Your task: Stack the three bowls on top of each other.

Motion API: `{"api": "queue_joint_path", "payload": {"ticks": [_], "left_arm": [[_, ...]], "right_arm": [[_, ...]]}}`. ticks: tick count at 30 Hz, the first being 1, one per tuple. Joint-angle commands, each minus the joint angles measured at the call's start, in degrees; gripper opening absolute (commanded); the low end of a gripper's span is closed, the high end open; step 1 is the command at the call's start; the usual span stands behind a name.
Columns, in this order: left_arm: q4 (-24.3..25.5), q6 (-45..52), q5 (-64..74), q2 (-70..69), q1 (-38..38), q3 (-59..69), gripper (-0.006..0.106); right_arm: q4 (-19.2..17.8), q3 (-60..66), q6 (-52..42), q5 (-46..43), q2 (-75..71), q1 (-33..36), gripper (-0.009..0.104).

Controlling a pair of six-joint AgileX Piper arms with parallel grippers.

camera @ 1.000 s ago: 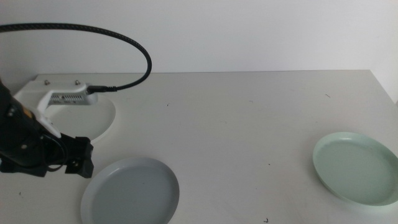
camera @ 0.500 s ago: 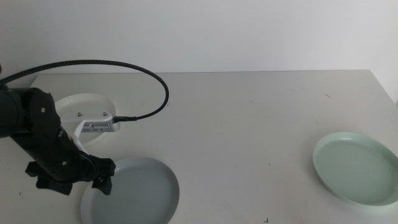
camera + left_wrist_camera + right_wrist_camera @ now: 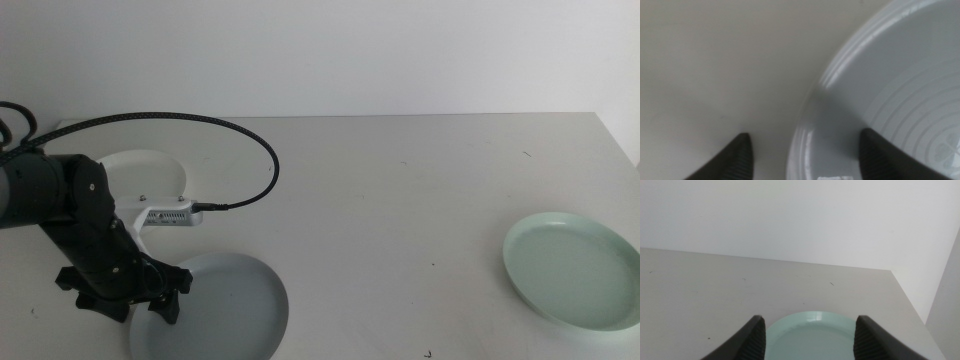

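Note:
The pale grey-blue bowl (image 3: 215,308) lies at the front left of the table. My left gripper (image 3: 140,300) hangs low over its left rim, open, with one jaw outside the rim and the other over the inside. The left wrist view shows that rim (image 3: 807,125) passing between the left gripper (image 3: 805,155) jaws. The white bowl (image 3: 150,172) sits behind the left arm, partly hidden by it. The pale mint green bowl (image 3: 572,268) rests at the front right. My right gripper (image 3: 809,330) is open, back from the green bowl (image 3: 812,335), and out of the middle view.
A black cable (image 3: 230,150) loops from the left arm over the table's left half. The table's far edge meets a white wall. Its right edge (image 3: 620,140) runs close to the green bowl.
The left arm has swung down and forward from beside the white bowl to the left rim of the grey-blue bowl. Part of the white bowl still shows. No bowl has moved.

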Motion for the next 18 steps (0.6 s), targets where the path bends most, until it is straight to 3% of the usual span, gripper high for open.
{"api": "queue_joint_path", "payload": {"ticks": [1, 8, 18], "left_arm": [[-1.3, 0.5, -1.3, -0.7, -0.2, -0.5, 0.061], [-1.3, 0.8, -1.1, -0.8, -0.2, -0.5, 0.000], [-1.3, 1.2, 2.1, -7.5, -0.2, -0.8, 0.000]], "right_arm": [[-0.6, -0.4, -0.5, -4.1, 0.1, -0.4, 0.046], [-0.6, -0.4, -0.5, -4.1, 0.1, -0.4, 0.046], [-0.6, -0.4, -0.5, -4.1, 0.1, -0.4, 0.046]]}}
